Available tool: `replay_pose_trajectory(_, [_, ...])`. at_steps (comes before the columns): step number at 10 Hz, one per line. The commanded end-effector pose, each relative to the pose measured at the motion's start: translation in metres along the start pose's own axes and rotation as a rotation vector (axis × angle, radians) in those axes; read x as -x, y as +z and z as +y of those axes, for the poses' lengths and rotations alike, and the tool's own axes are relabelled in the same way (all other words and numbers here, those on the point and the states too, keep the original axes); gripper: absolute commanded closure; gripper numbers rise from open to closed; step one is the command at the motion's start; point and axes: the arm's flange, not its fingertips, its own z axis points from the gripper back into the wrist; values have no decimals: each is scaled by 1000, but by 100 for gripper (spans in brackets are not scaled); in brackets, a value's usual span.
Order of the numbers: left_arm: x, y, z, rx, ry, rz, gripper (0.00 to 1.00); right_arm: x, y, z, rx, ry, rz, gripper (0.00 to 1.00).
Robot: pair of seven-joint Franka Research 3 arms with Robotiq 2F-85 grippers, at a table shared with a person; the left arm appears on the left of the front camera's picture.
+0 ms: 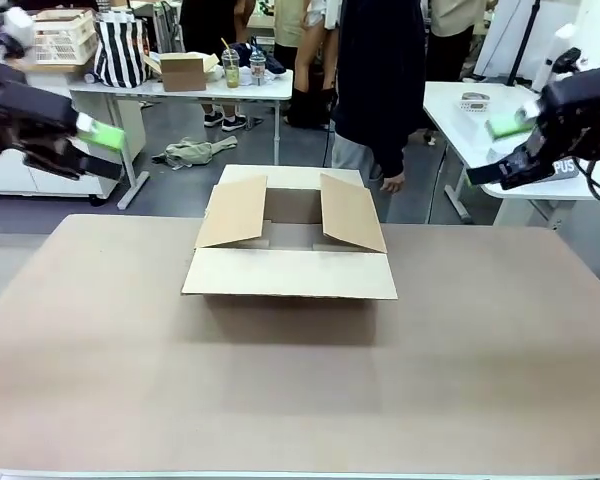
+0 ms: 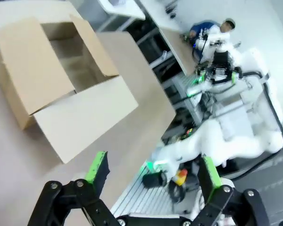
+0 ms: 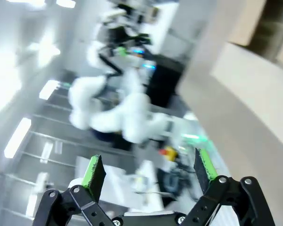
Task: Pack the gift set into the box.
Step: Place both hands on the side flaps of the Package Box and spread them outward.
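The box (image 1: 290, 262) is a brown cardboard carton standing in the middle of the table with its front and back flaps spread open, its side flaps folded inward and its inside bare. The gift set is out of view. My left gripper (image 1: 92, 134) hangs high at the far left, well away from the carton. In the left wrist view the left gripper (image 2: 153, 173) is open and empty, with the box (image 2: 87, 117) ahead of it. My right gripper (image 1: 510, 124) hangs high at the far right. The right wrist view shows the right gripper (image 3: 148, 168) open and empty, and a flap of the box (image 3: 259, 89).
A person (image 1: 375, 90) stands just behind the carton, one hand (image 1: 392, 182) hanging down. Farther back, a white table holds a small brown box (image 1: 183, 72), cups and a striped bag (image 1: 120, 50). A cream crate (image 1: 65, 35) sits at back left. Another white table (image 1: 460, 125) stands at right.
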Motion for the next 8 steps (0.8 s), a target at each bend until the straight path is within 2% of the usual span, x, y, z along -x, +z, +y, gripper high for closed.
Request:
replay_pose_trajectory(1, [51,17,9,-35,72,-143,0,-7,-3,-36,-192,-223,-124,0])
replay_pose_trajectory(2, [51,16,10,-74,97,-143,0,-7,-2,-43,-160,-227,-168,0])
replay_pose_trajectory(3, [0,22,11,-4,64,-77,0,-2,7,-18,-128,-96,-53,0])
replay_pose_trajectory(8, [0,22,11,-4,64,-77,0,-2,7,-18,-128,-96,-53,0])
